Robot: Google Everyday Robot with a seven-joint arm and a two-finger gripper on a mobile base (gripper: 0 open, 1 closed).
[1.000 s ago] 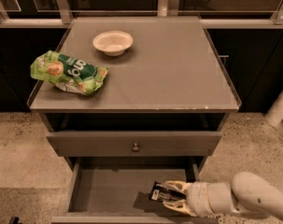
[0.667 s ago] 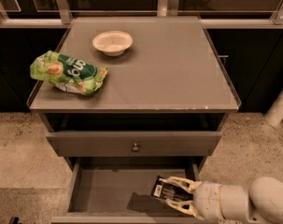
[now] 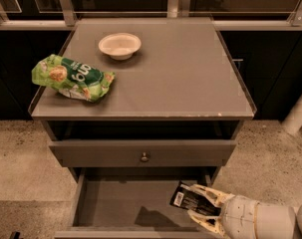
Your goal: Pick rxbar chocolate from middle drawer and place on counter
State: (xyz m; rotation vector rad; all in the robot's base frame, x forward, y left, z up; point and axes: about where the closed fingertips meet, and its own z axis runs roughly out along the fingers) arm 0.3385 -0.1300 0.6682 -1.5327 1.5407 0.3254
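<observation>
At the centre of the view, the bench is occupying most of the scene, its grey-brown top lying flat and slightly glossy inside a thin raised rim. Below it, the middle drawer is standing pulled out toward the camera, showing a bare floor and low side walls. Above that drawer, a closed drawer front is spanning the cabinet width. From the lower right corner, the white arm is reaching in over the right part of the middle drawer.

On the left part of the bench, a green snack bag is lying crumpled near the left rim. Toward the back of the bench, a pale bowl is sitting upright, apart from the bag.

At the end of the arm, the hand is positioned over the right side of the middle drawer, its two fingers gripping the rxbar chocolate narrowly from both sides. The bar is sitting tilted in that grip, with its white label patch pointing left. It is held clear of the drawer floor. A dark shadow is falling on the drawer floor to the left of the bar. On the closed drawer front, a small round knob is sitting at mid-width.
</observation>
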